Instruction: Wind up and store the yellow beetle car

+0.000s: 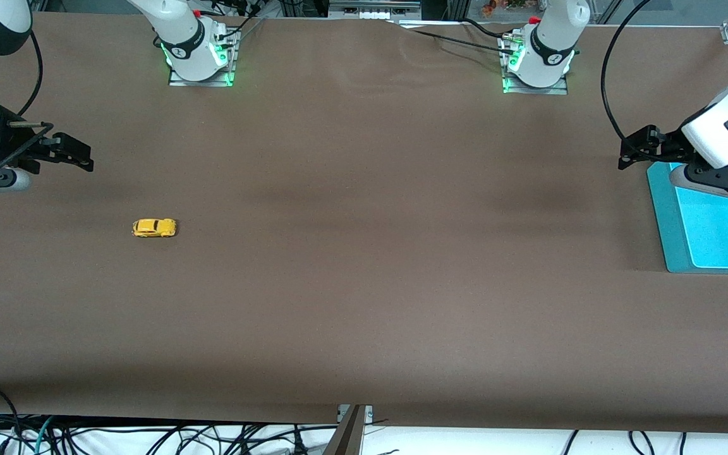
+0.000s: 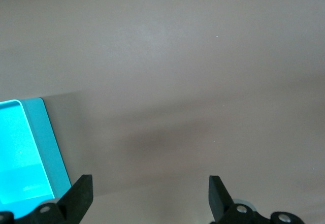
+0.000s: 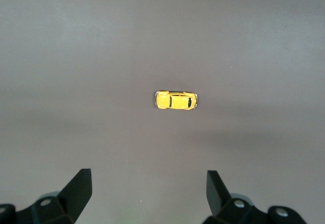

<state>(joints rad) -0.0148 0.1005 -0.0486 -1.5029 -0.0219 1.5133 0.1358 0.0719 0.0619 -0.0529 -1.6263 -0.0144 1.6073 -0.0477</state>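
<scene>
The yellow beetle car (image 1: pixel 154 228) stands on its wheels on the brown table toward the right arm's end. It also shows in the right wrist view (image 3: pixel 175 100), alone on the cloth. My right gripper (image 1: pixel 76 155) hangs open and empty in the air near that end of the table, apart from the car; its fingertips (image 3: pixel 81 188) stand wide. My left gripper (image 1: pixel 632 151) is open and empty beside the turquoise tray (image 1: pixel 664 208) at the left arm's end; its fingertips (image 2: pixel 81 191) stand wide over bare cloth.
The turquoise tray (image 2: pixel 48 142) lies flat at the left arm's end of the table. The two arm bases (image 1: pixel 200 57) stand along the table's edge farthest from the front camera. Cables hang under the edge nearest it.
</scene>
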